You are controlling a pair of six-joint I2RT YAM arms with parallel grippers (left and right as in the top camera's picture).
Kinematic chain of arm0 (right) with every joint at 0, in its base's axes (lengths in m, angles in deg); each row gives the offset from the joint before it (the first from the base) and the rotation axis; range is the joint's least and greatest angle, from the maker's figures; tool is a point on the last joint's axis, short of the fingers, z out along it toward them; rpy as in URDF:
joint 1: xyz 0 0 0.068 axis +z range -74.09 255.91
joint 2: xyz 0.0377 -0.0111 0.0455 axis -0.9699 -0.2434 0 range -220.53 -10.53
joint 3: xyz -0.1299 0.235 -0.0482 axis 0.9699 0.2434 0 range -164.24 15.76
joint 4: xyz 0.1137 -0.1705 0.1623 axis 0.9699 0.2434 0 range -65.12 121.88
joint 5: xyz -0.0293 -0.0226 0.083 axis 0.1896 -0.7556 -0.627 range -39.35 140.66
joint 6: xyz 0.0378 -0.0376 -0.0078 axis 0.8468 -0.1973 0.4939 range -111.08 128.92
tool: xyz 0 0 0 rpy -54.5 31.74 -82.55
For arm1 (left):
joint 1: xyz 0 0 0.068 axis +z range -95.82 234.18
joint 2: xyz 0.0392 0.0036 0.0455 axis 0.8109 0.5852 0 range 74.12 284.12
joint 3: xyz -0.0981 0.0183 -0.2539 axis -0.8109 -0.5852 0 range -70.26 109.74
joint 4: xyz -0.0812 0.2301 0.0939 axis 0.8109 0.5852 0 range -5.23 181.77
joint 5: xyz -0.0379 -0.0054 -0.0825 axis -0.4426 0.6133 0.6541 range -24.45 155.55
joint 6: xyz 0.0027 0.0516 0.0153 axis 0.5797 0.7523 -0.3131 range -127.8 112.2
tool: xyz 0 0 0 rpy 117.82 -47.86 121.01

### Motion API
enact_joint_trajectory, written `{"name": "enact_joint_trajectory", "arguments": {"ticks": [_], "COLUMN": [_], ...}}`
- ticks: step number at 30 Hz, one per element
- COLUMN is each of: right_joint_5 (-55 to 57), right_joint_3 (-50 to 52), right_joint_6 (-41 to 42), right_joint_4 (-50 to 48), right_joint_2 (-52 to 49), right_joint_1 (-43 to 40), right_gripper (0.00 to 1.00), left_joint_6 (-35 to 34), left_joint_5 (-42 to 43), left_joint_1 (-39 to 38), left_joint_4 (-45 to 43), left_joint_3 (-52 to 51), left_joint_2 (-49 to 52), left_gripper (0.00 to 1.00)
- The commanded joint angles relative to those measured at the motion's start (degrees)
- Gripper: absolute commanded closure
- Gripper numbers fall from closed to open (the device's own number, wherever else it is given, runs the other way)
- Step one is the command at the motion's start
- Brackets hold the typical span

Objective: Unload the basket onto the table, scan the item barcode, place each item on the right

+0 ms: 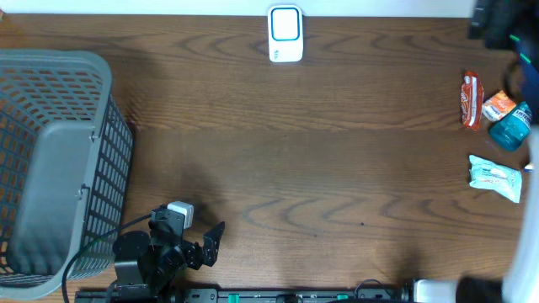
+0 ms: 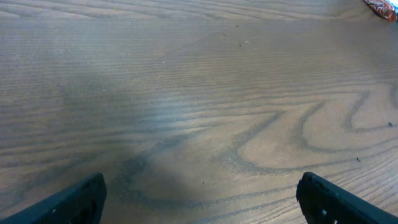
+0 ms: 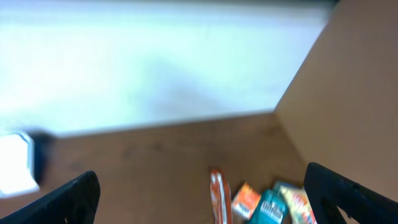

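The white barcode scanner (image 1: 285,34) stands at the table's far edge, and its blurred side shows at the left of the right wrist view (image 3: 15,163). Items lie in a group at the right: a red-orange packet (image 1: 472,100), a small orange packet (image 1: 498,105), a teal item (image 1: 511,128) and a white pouch (image 1: 494,177). My right gripper (image 3: 199,177) hangs open above them, holding nothing; the red-orange packet (image 3: 217,196) and the teal item (image 3: 268,208) lie below its fingers. My left gripper (image 2: 200,183) is open over bare wood at the near left (image 1: 210,240).
A large grey mesh basket (image 1: 50,160) fills the left side of the table. A brown wall or board (image 3: 348,93) rises at the right in the right wrist view. The right arm (image 1: 522,261) runs along the table's right edge.
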Motion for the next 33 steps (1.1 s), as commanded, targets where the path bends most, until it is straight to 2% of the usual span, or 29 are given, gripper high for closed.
{"name": "enact_joint_trajectory", "arguments": {"ticks": [1, 9, 18, 20, 23, 30, 33], "right_joint_5": [-2.60, -2.60, -2.56, -2.58, -1.90, -3.72, -4.52], "right_joint_3": [-0.22, -0.22, -0.24, -0.22, -0.22, 0.55, 4.17], "right_joint_6": [1.53, 1.53, 1.51, 1.53, 0.55, 1.77, 1.77], "right_joint_4": [0.52, 0.52, 1.22, 3.82, 12.79, 23.23, 25.86], "right_joint_2": [7.45, 25.03, 38.51, 41.29, 46.84, 56.02, 61.05], "right_joint_1": [-0.09, -0.09, -0.09, -0.09, -0.09, -0.09, -0.09], "right_gripper": [0.01, 0.01, 0.01, 0.01, 0.01, 0.01, 0.01], "left_joint_6": [-0.09, -0.09, -0.09, -0.09, -0.09, -0.09, -0.09], "left_joint_5": [0.13, 0.15, 0.13, 0.13, 0.13, 0.15, 0.13], "left_joint_1": [0.22, 0.22, 0.22, 0.22, 0.22, 0.22, 0.22], "left_joint_4": [0.24, 0.24, 0.24, 0.24, 0.24, 0.24, 0.24], "left_joint_3": [0.24, 0.24, 0.24, 0.24, 0.24, 0.24, 0.24], "left_joint_2": [-0.09, -0.09, -0.11, -0.11, -0.11, -0.11, -0.11], "left_gripper": [0.02, 0.02, 0.02, 0.02, 0.02, 0.02, 0.02]}}
